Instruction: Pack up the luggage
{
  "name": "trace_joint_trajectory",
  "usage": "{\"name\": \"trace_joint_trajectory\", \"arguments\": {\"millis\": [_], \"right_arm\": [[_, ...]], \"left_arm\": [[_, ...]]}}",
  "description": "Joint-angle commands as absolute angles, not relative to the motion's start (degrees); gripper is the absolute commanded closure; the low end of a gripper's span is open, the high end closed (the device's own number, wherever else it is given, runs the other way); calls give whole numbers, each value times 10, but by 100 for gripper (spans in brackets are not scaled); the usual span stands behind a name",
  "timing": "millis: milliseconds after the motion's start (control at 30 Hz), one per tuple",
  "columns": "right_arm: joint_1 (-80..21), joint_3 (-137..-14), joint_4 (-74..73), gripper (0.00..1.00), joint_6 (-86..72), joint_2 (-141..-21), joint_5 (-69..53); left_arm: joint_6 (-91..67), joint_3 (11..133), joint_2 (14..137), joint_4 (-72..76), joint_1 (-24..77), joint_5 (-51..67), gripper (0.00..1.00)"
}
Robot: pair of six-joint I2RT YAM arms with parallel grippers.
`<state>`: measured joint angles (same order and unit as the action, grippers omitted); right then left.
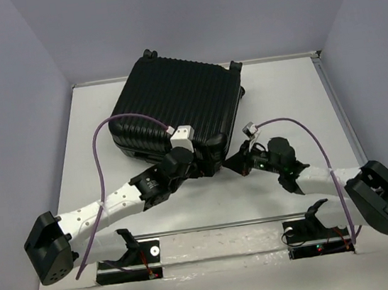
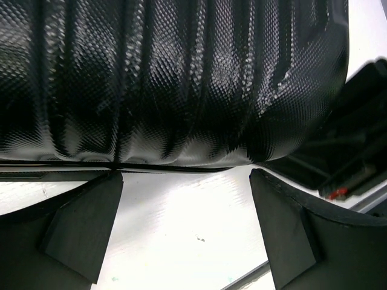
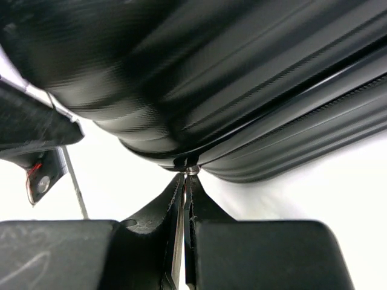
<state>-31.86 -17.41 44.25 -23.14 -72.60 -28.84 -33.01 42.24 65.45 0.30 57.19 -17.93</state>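
Right end effector pinches the zipper pull at the luggage seam. Left end effector is spread at the near corner (probably bracing). Luggage lies closed on the table. Zipping step; next needs a steady pull along the seam.

The luggage, a black ribbed hard-shell case, lies flat with its lid down on the tabletop's far middle, casters at its far edge.
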Motion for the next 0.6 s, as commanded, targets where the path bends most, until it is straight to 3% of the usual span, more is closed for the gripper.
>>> {"name": "trace_joint_trajectory", "arguments": {"millis": [0,200,567], "right_arm": [[-415,-170,372,93,-211,-655,-180],[-516,-154,327,93,-235,-624,-96],[-698,-219,423,93,-298,-767,161]], "left_arm": [[-310,482,646,74,551,-222,1],[-301,511,680,84,547,-213,1],[-315,566,735,106,540,-187,1]]}}
